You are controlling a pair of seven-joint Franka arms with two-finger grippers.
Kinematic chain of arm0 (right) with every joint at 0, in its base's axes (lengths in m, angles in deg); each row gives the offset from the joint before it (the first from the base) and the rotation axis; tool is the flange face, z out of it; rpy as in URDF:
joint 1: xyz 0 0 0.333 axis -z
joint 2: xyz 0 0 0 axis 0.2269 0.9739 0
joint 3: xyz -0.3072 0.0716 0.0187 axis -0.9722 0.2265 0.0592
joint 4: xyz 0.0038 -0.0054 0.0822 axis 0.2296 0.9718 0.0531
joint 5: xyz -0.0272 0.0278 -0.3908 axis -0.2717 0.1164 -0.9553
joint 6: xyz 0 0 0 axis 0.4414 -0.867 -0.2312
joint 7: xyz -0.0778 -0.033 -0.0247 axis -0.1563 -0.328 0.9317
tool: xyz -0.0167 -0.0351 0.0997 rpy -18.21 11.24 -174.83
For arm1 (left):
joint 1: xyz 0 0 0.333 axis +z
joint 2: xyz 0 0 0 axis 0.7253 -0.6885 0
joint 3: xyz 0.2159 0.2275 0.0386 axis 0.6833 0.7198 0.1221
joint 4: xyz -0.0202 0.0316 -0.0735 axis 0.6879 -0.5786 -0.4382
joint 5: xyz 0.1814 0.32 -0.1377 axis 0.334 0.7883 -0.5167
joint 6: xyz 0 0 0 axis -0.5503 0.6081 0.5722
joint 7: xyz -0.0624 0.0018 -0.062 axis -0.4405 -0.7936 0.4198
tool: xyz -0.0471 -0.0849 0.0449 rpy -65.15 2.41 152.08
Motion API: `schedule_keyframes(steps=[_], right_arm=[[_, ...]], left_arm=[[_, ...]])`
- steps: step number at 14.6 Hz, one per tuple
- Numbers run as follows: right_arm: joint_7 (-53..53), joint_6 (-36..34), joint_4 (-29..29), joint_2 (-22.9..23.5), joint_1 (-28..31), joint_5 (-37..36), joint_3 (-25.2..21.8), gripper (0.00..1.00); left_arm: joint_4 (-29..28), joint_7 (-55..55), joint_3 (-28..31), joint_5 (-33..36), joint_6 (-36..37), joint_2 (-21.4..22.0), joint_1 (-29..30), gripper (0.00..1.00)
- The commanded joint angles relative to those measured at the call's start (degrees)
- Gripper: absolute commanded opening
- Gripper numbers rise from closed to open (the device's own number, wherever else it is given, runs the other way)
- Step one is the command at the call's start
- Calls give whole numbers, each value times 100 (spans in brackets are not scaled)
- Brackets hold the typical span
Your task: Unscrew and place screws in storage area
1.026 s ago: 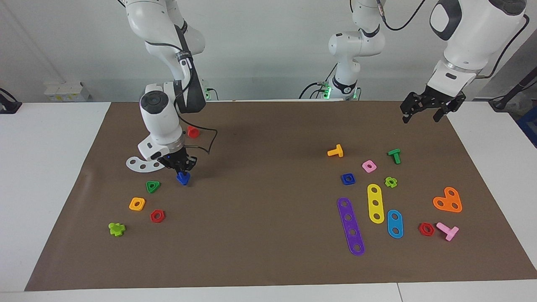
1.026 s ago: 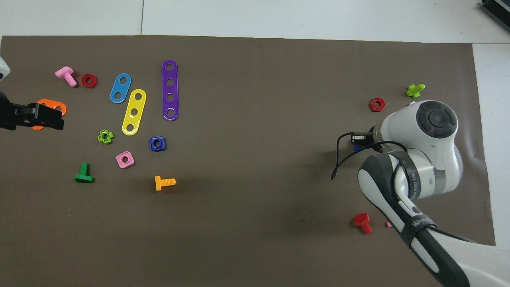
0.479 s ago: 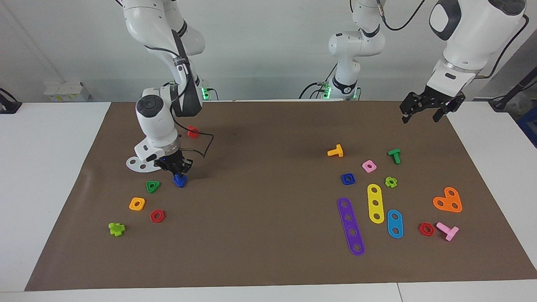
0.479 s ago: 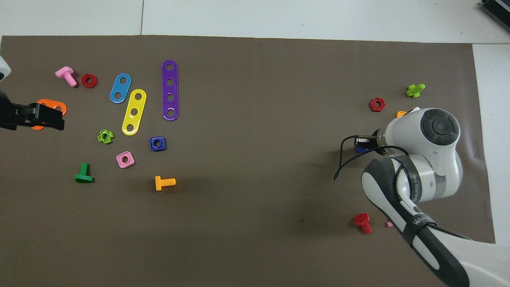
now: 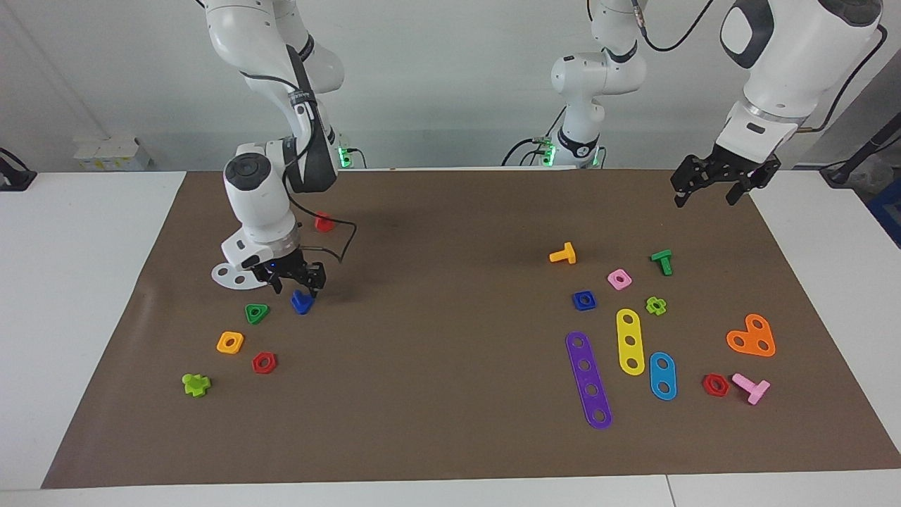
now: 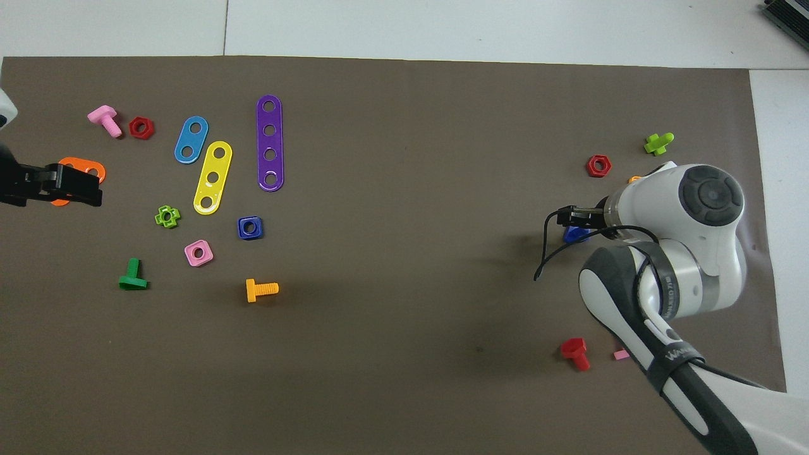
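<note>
A second ago the right gripper (image 5: 295,282) pinched the blue screw (image 5: 302,301); now its jaws stand open just above it, and the screw lies free on the brown mat (image 5: 450,451) toward the right arm's end, beside a green triangular nut (image 5: 257,313). It is royal blue, head flat. The left gripper (image 5: 707,190) waits, open, over the mat's corner.
</note>
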Motion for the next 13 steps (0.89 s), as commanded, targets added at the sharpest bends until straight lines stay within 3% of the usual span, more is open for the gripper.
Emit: schedule_keyframes(steps=[1, 5, 9, 11, 13], right_arm=[[-223, -730, -415, -411, 37, 142, 58, 99], [-328, -1574, -1100, -808, 72, 142, 49, 100], [-354, -2751, -2216, -800, 63, 317, 66, 100], [-555, -3139, -2560, -799, 133, 686, 5, 100], [-784, -3438, -2798, -808, 168, 609, -13, 100]], left_arm=[[-107, -38, 38, -63, -67, 49, 5, 100], [-107, -38, 55, -63, -40, 57, 93, 100], [-107, -38, 55, -63, -40, 57, 93, 100], [-107, -38, 55, -63, -40, 57, 93, 100], [-107, -38, 55, -63, -40, 57, 93, 100]])
